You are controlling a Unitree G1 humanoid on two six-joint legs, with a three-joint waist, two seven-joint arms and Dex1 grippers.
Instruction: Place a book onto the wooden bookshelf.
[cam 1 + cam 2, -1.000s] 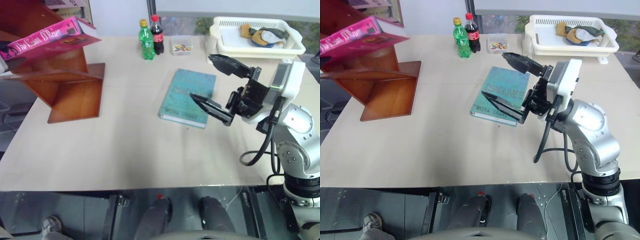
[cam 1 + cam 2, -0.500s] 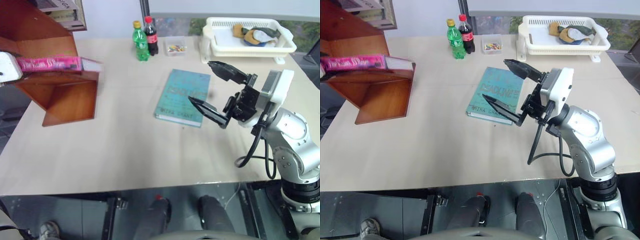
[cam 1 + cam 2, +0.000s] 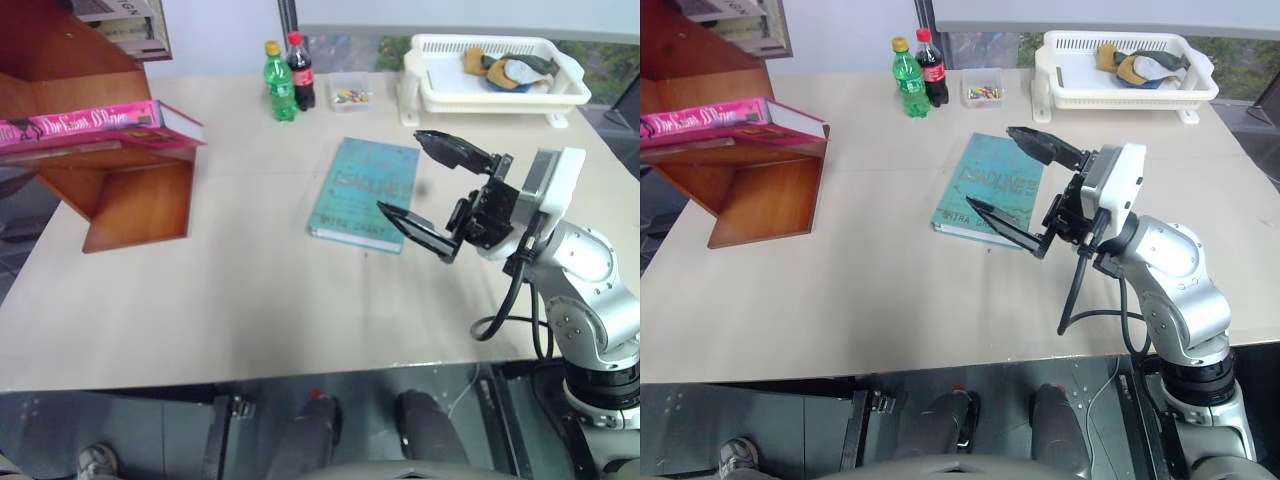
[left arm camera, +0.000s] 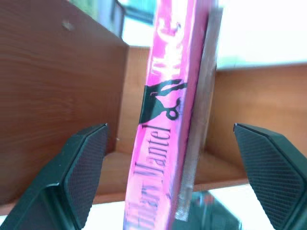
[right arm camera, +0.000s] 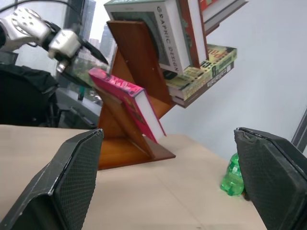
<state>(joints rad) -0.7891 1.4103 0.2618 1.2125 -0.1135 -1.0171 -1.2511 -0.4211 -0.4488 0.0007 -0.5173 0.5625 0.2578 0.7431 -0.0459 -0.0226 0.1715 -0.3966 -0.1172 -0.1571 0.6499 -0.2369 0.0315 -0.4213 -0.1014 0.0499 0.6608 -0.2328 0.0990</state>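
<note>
Left tool (image 4: 168, 177) was released around the pink book (image 3: 95, 122), lying on the wooden bookshelf (image 3: 130, 190) at nine o'clock.

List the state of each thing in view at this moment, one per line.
pink book: lying on a ledge of the shelf, free of both grippers.
wooden bookshelf: standing on the table's left side.
left gripper: open, fingers either side of the book's spine.
right gripper: open, empty, above the teal book.
teal book: flat on the table.
two bottles: upright, capped.
</note>
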